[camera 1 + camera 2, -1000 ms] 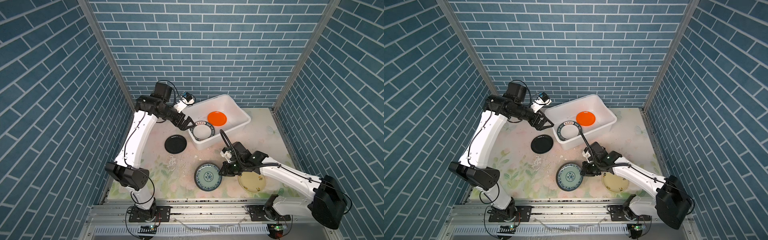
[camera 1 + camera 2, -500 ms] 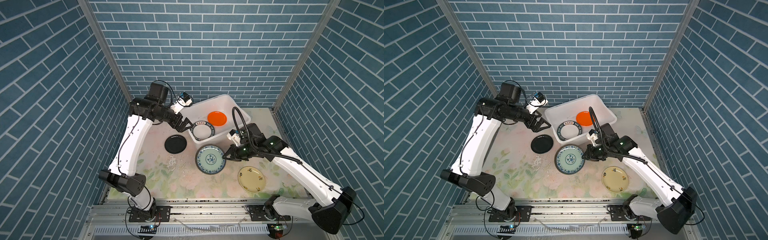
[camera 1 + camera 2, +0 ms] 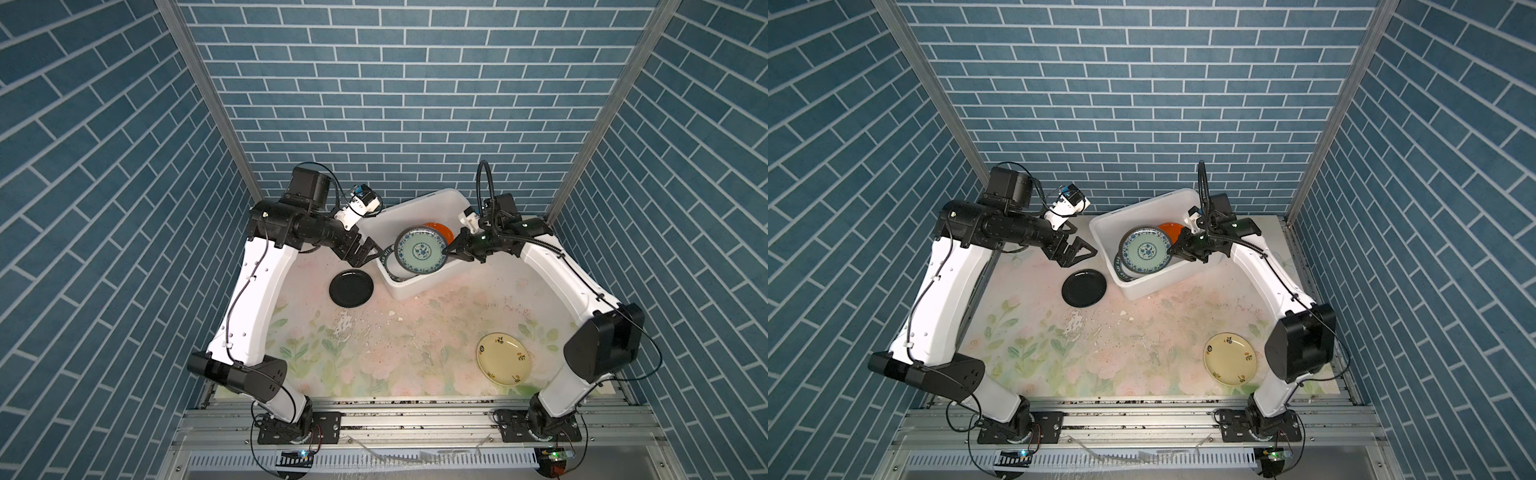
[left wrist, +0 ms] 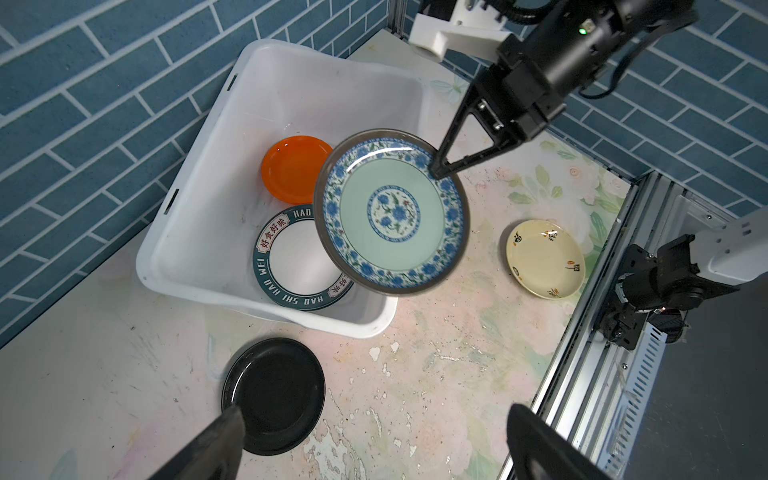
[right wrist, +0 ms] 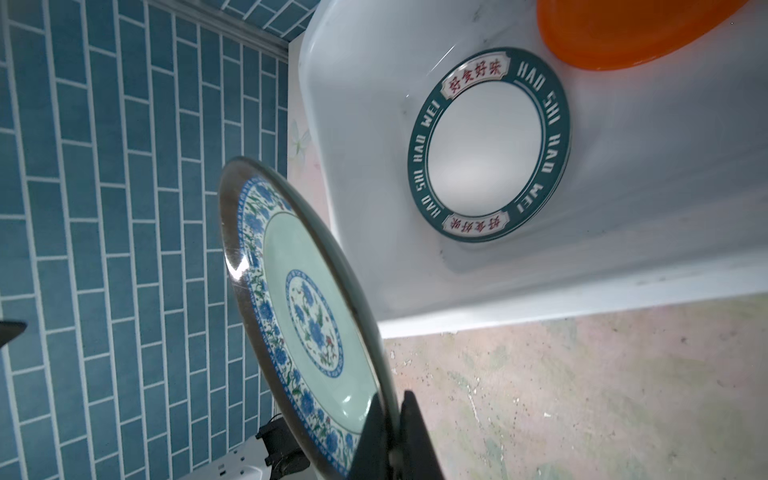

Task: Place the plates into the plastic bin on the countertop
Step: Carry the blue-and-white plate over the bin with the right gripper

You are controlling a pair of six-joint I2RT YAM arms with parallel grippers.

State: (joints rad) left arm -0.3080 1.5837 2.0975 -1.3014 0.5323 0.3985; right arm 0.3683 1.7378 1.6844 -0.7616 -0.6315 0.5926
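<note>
The right end effector (image 3: pixel 446 251) pinches the tilted teal plate (image 3: pixel 419 250) by its edge over the plastic bin (image 3: pixel 411 210), so it may slip and bang the lettered plate (image 4: pixel 299 257) below.

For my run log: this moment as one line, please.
right gripper: shut on teal plate, over bin | left gripper: open, empty | in bin: orange plate, lettered plate | countertop: black plate, cream plate

Teal floral plate (image 3: pixel 420 250) hangs tilted over the white plastic bin (image 3: pixel 405 289), rim pinched in the right end effector (image 3: pixel 448 250). Inside, orange plate (image 4: pixel 291 168) and lettered-rim white plate (image 4: pixel 291 266) lie flat. Black plate (image 3: pixel 351 288) sits on the table (image 3: pixel 415 332) just beside the bin; cream-yellow plate (image 3: pixel 503 358) lies well apart.
</note>
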